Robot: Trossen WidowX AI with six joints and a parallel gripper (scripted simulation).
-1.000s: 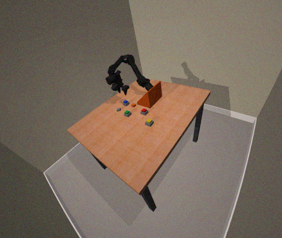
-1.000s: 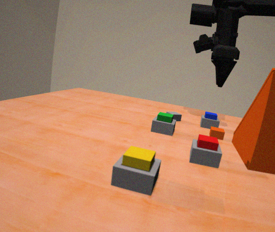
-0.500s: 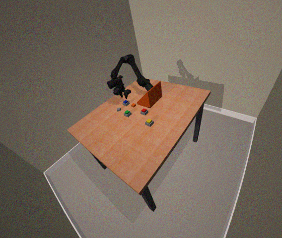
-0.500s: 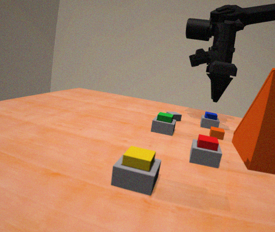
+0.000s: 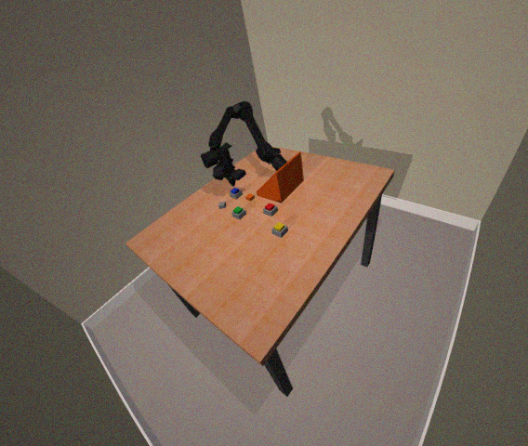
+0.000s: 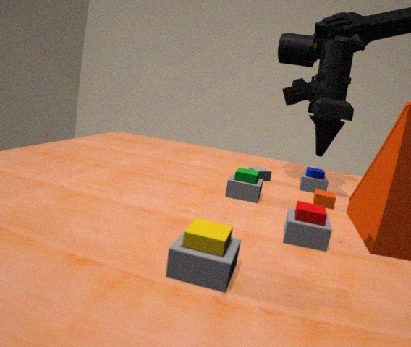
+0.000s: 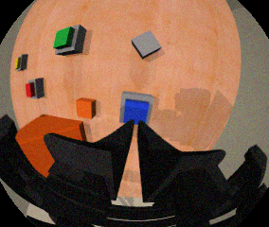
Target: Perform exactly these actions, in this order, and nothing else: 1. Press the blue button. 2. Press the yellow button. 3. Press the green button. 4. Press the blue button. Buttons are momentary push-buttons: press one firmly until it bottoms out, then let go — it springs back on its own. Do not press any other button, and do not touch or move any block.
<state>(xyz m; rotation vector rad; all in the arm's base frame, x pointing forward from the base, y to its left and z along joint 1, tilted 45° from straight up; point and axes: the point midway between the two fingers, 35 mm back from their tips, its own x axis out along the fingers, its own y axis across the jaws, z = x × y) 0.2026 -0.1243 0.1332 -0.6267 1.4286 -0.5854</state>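
My gripper [image 5: 232,183] [image 6: 320,155] [image 7: 135,123] is shut and empty, pointing down, with its tips a little above the blue button [image 5: 234,191] [image 6: 315,173] [image 7: 135,111] and not touching it. The blue cap stands up from its grey base. The green button [image 5: 238,210] [image 6: 246,176] [image 7: 63,38] stands toward the table's middle, its cap raised. The yellow button [image 5: 280,227] [image 6: 208,236] [image 7: 17,63] is the farthest from the gripper, its cap raised too.
A red button [image 5: 270,207] [image 6: 310,213] [image 7: 29,90], an orange block [image 5: 250,197] [image 6: 324,199] [image 7: 85,108] and a grey block [image 5: 222,204] [image 6: 265,174] [image 7: 146,43] stand near the blue and green buttons. A tall orange wedge [image 5: 289,177] [image 6: 404,186] [image 7: 51,137] stands beside the arm.
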